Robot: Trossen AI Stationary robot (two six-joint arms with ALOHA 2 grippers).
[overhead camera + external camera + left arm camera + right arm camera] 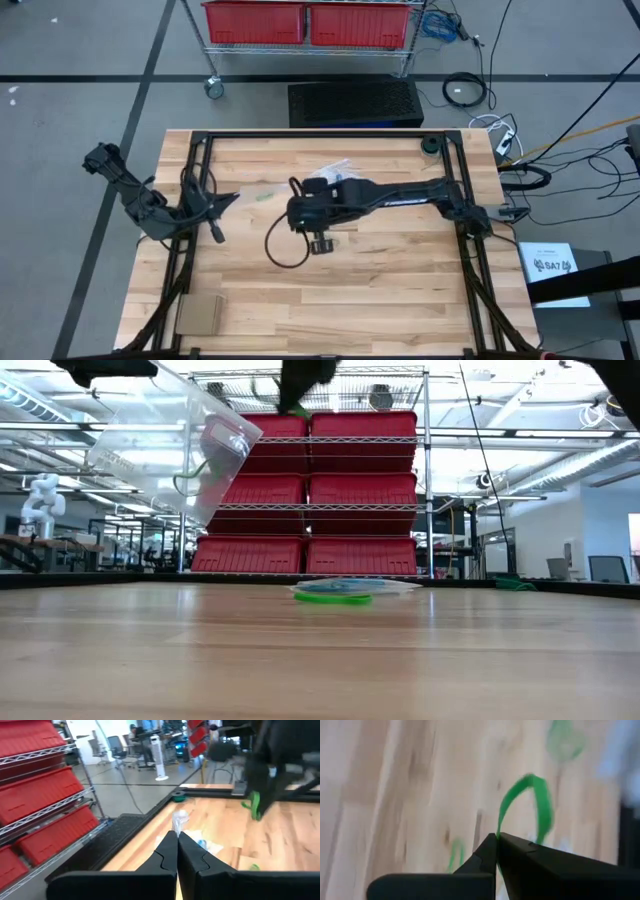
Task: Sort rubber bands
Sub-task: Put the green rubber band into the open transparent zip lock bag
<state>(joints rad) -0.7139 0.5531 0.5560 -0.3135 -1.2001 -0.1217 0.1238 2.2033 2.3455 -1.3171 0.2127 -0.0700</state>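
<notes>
Right gripper (496, 838) was pinched shut on one green band (535, 805), lifted; left gripper (177, 836) gripped a clear bag (180, 445). Sorting looked barely begun, more bands (335, 596) waited.

Red bins (310, 22), wire shelf (425, 480), cardboard (200, 315)

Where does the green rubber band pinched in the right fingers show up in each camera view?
High: hidden beneath the right gripper.
Low: green rubber band dangles at top centre.
Left wrist: upper right, hanging.
Right wrist: centre, looped above the fingers.
Landmark: red plastic storage bins, absent only from right wrist.
</notes>
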